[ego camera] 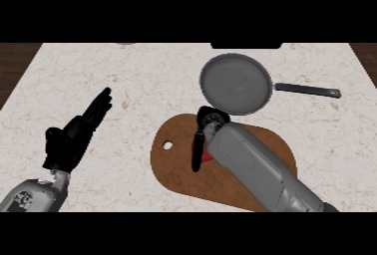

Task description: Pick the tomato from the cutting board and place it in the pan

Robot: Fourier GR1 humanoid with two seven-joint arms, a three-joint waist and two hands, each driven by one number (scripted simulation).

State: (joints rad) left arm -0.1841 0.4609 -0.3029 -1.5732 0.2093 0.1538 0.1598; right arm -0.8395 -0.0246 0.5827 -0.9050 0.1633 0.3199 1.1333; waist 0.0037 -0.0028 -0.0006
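Tomato under right hand (mostly hidden)

Two grey forearms coming in from the bottom of the frame. Left hand at the left side of the frame, black, open, fingers straight and pointing up toward the upper right, thumb out to the side. Right forearm slanting from the lower right up to the middle. Right hand in the middle of the frame, fingers bent down and curled, one long finger pointing down.
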